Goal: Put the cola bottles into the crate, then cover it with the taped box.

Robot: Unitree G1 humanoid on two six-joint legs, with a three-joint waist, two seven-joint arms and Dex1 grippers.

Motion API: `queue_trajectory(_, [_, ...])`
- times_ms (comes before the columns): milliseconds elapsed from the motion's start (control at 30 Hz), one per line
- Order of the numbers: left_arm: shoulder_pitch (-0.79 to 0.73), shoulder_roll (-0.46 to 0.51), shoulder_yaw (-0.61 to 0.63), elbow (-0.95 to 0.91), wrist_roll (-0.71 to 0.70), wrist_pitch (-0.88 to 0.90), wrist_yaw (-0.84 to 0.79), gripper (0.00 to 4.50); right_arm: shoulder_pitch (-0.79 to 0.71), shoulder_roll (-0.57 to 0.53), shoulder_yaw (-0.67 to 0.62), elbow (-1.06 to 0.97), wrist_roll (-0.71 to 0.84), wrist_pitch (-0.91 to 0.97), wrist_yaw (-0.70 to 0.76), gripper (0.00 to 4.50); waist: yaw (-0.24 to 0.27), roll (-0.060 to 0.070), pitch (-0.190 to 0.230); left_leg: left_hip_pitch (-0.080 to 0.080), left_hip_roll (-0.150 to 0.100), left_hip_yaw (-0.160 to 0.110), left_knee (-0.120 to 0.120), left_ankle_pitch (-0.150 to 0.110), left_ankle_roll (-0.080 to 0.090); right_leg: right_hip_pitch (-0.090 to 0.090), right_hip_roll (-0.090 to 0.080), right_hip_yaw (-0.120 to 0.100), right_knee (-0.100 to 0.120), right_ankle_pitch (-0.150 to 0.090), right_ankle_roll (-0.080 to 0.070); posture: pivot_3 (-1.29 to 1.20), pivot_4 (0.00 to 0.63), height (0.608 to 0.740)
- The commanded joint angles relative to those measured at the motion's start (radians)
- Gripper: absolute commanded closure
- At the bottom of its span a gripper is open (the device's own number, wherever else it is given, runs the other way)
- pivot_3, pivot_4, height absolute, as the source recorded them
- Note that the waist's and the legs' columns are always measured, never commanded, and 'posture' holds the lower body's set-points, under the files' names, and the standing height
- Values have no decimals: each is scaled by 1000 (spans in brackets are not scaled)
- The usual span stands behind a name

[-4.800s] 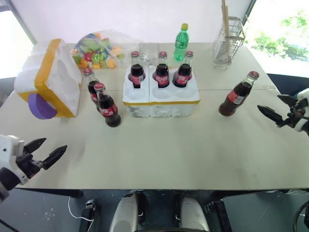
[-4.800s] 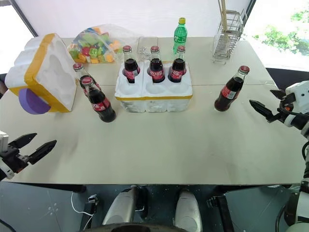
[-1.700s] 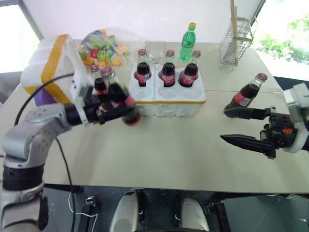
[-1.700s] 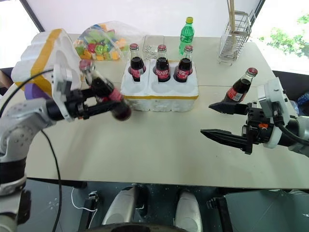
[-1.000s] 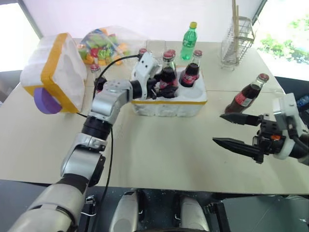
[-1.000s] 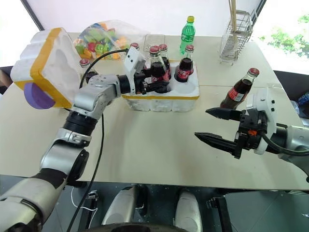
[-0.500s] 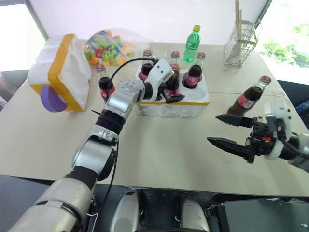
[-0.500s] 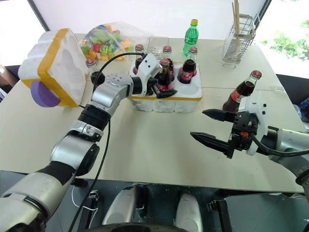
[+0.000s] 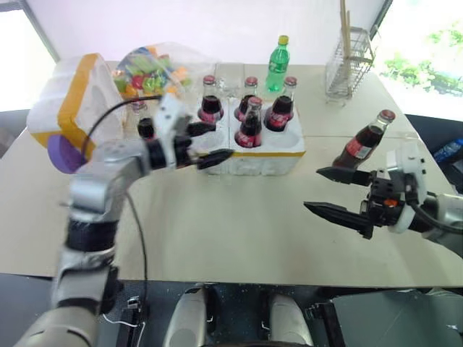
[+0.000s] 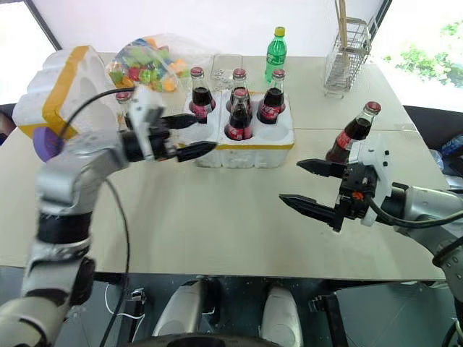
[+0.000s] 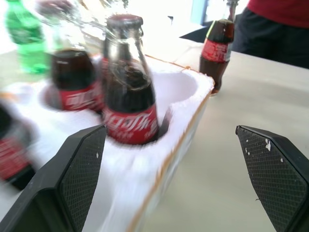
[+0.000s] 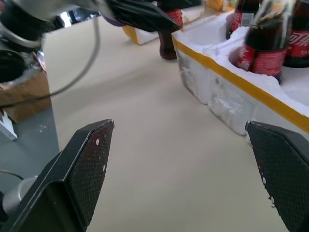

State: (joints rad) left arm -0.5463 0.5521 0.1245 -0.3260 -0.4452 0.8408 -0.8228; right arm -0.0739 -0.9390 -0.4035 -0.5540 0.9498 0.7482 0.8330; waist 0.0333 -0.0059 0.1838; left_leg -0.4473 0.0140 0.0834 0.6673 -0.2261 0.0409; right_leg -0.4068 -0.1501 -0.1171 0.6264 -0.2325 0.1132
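Four cola bottles sit in crate; one waits beside taped box on my left, another on worktop by my right gripper. Left gripper gapes empty near crate, right too. Box not yet on.

Bright window daylight, blown-out background; motion blur in left wrist view

Six glass cola bottles: four in the six-well foam crate, one left of it, one to its right. One taped foam box, one green plastic bottle, one wire rack, one bag of colourful blocks.
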Motion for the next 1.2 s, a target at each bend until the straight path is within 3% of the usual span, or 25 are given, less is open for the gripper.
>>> queue_trajectory(33, [103, 44, 132, -138, -47, 70, 74, 38, -53, -14, -20, 43, -13, -19, 5, 0, 7, 0, 0, 0, 0, 0, 0, 0, 0, 0, 0, 0, -1, 0, -1, 0, 150, 736])
queue_trajectory(133, [223, 72, 262, -170, -32, 59, 147, 38, -96, -29, -20, 74, -2, -7, 31, 0, 7, 0, 0, 0, 0, 0, 0, 0, 0, 0, 0, 0, -3, -2, -3, 0, 150, 736])
queue_trajectory(233, [236, 68, 289, -135, -9, 23, 218, 38, -125, -35, 4, 84, -28, -20, 44, 0, 11, 0, 0, 0, 0, -1, 0, 0, 0, 0, 0, 0, -4, -2, -3, 0, 150, 736])
queue_trajectory(733, [36, -28, 86, 289, 130, -257, 326, 38, -156, -10, 21, 63, -33, -12, 19, 0, 8, 0, 0, -1, 0, 2, -1, 0, 0, 0, 0, 0, -6, 0, 0, 0, 150, 736])
queue_trajectory(1100, [-96, -83, 23, 567, 211, -415, 344, 38, -137, -9, -2, 56, -31, -6, -12, 0, 8, -1, 0, -2, 0, 2, -1, 0, 0, 0, 0, 0, -6, 1, 1, 0, 150, 736])
queue_trajectory(1200, [-99, -83, 20, 574, 212, -438, 328, 894, -132, -8, -5, 52, -29, -6, -19, 0, 7, -1, 0, -2, 0, 2, -1, 0, 0, 0, 0, 0, -6, 1, 1, 0, 150, 736])
